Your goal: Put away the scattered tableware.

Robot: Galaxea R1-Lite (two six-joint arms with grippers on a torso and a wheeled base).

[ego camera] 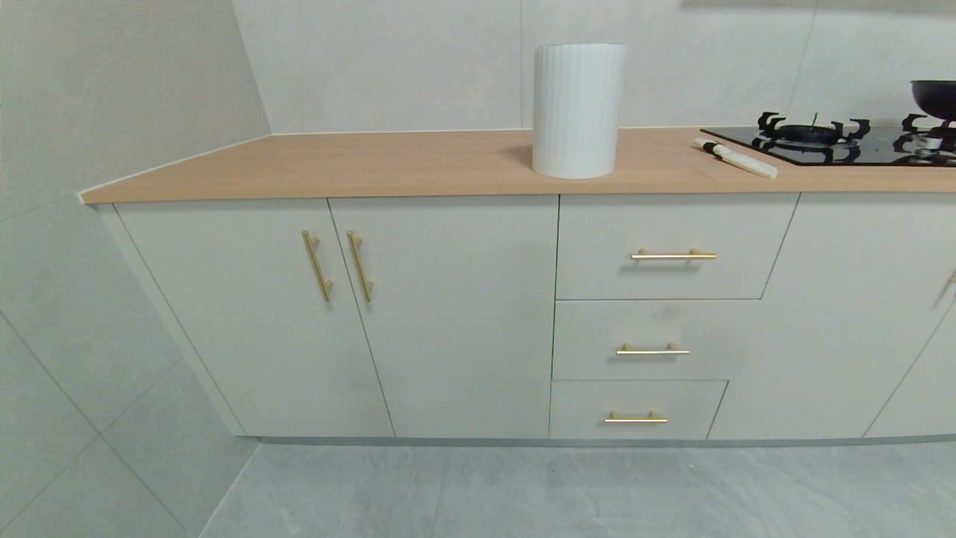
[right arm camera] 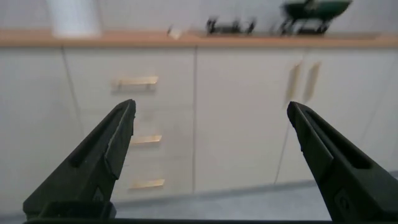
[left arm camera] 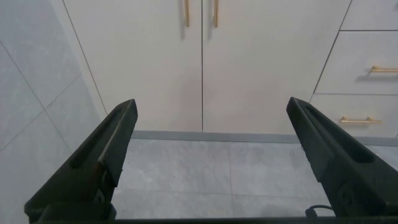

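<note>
**Kitchen run, items listed left to right**

1. Counter (ego camera: 373,164): wood-look top running from the left wall corner to the hob, with pale cabinets beneath it.
2. Doors (ego camera: 336,314): a pair below the counter's left half. Both are shut, and their two upright gold handles sit side by side at the meeting edges.
3. Left gripper (left arm camera: 210,106): fingers spread wide with nothing between them. It hangs low, facing the foot of the doors just above the floor (ego camera: 597,493). The knife is well apart from it, up on the counter.
4. Canister (ego camera: 575,110): white, ribbed and cylindrical. It stands upright near the counter's front edge, above the seam between the doors and the drawers.
5. Drawers (ego camera: 672,224): a stack of three, all shut, each with one level gold handle.
6. Knife (ego camera: 736,158): pale blade or sheath with a dark handle end. It lies flat and slanted near the counter's front edge, between the canister and the hob, just beside the hob's front left corner. Whether it touches the hob cannot be told.
7. Right gripper (right arm camera: 209,106): fingers wide apart and empty. It is held at drawer height, facing the drawers and the cabinet next to them. The knife is well apart from it, higher up on the counter.
8. Hob (ego camera: 859,149): black glass with black pan supports, set in the counter's right end.
9. Pan (ego camera: 935,97): dark, on the far right burner.
</note>
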